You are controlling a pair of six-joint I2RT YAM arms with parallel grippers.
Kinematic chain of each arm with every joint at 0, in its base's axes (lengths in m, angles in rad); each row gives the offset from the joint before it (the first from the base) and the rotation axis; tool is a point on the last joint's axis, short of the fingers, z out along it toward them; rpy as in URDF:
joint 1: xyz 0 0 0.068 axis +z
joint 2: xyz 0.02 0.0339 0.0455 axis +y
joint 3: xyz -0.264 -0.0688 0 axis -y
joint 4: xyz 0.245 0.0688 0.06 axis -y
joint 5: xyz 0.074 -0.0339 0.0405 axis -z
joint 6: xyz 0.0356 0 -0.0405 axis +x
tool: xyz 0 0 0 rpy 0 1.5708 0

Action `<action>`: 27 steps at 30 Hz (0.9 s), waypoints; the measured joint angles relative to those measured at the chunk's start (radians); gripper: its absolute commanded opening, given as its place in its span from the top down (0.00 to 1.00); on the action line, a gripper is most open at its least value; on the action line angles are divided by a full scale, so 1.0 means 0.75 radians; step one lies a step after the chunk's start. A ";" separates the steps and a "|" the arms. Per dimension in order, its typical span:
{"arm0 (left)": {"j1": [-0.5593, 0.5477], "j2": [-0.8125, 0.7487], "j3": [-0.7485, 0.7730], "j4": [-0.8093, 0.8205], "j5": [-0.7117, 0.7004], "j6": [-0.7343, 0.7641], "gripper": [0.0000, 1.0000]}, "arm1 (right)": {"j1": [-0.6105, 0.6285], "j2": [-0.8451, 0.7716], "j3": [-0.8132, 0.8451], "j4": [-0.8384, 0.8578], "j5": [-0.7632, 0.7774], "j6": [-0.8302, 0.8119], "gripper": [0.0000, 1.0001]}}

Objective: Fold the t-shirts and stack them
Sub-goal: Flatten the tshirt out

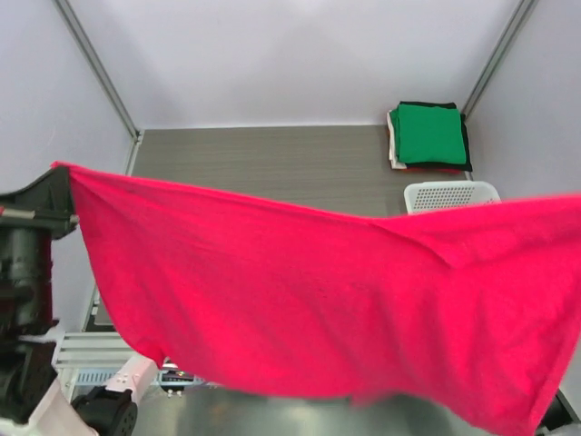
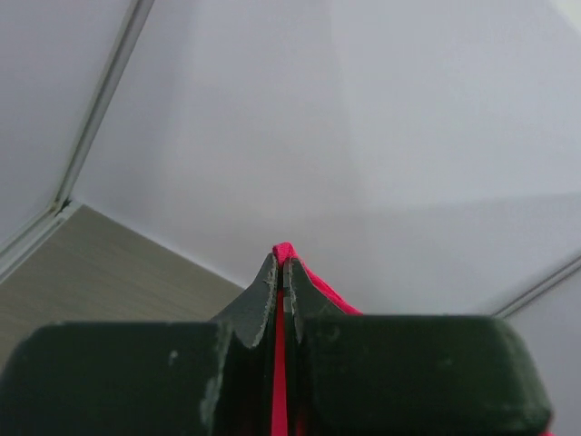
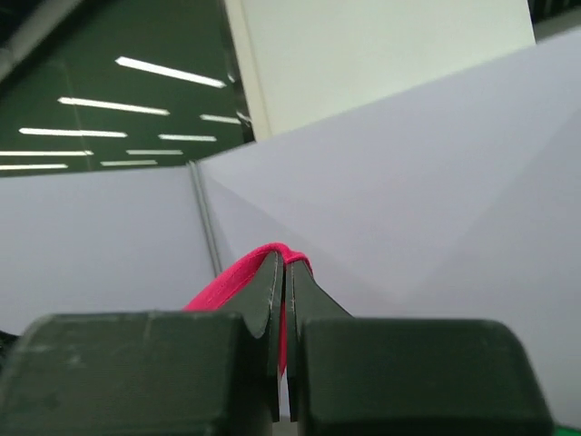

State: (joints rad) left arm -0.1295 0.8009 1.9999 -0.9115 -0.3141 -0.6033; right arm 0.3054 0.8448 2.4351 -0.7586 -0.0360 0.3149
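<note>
Cloth is pinched in both grips: my left hand (image 2: pixel 283 265) is clamped on one edge of the red-pink t-shirt (image 1: pixel 318 300), and my right hand (image 3: pixel 286 259) on another. From above, the shirt hangs spread across the middle of the frame, left edge to right edge. Beyond it on the table (image 1: pixel 263 163), at upper right, lies the folded stack (image 1: pixel 428 136), green on top, with the white basket (image 1: pixel 449 193) just below it.
</note>
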 measured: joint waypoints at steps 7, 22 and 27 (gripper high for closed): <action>-0.003 0.234 -0.227 -0.007 -0.107 0.049 1.00 | 0.001 0.363 -0.359 0.026 0.228 -0.020 0.99; 0.309 1.092 -0.817 0.251 0.086 0.149 0.10 | -0.019 1.301 -0.867 0.080 0.534 0.054 0.00; 0.301 1.052 -0.820 0.241 0.167 0.147 0.11 | -0.024 1.185 -1.073 0.165 0.448 0.132 0.03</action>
State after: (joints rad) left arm 0.0963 1.5902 1.3849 -0.7311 -0.1886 -0.4931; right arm 0.2871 1.7336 1.6306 -0.6350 0.2996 0.4137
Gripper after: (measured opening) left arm 0.896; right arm 0.995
